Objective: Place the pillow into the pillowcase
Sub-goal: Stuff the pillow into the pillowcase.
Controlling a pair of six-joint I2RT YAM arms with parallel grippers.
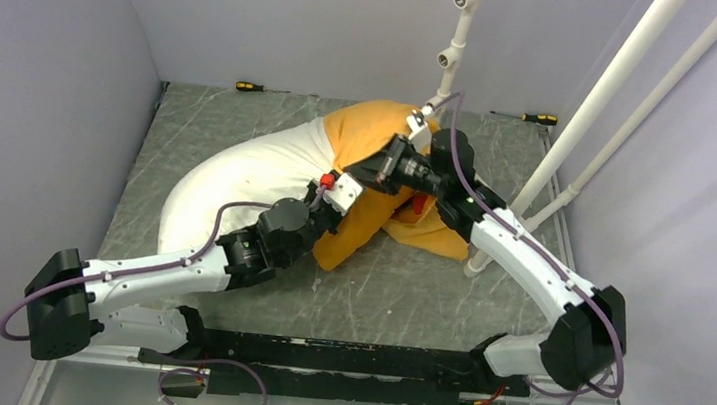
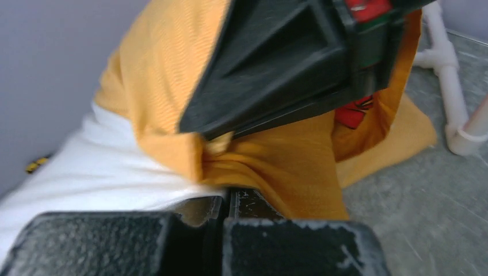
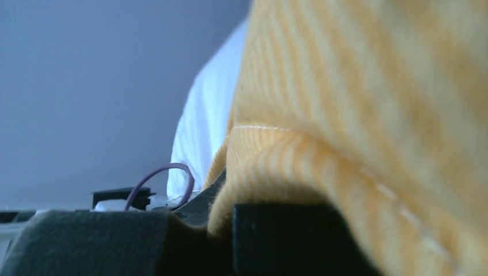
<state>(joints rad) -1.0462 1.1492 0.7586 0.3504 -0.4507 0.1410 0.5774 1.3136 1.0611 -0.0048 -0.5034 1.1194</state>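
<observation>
Nearest, the left pincer [image 2: 224, 214] is clamped shut on the mouth edge of the orange pillowcase [image 1: 374, 129]. Just beyond, the right pincer [image 3: 230, 227] pinches its hem. Only the far end of the pillow [image 1: 237, 175] sits inside, and the long white body lies bare on the desk [image 1: 406, 288]. Early days, I'd say: most of the sleeving is left.

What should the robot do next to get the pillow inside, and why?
Probably tug the pillowcase edge a little farther along the pillow, toward its bare end. The left gripper and the right gripper are both shut on that orange edge, and only one end of the pillow is covered.
</observation>
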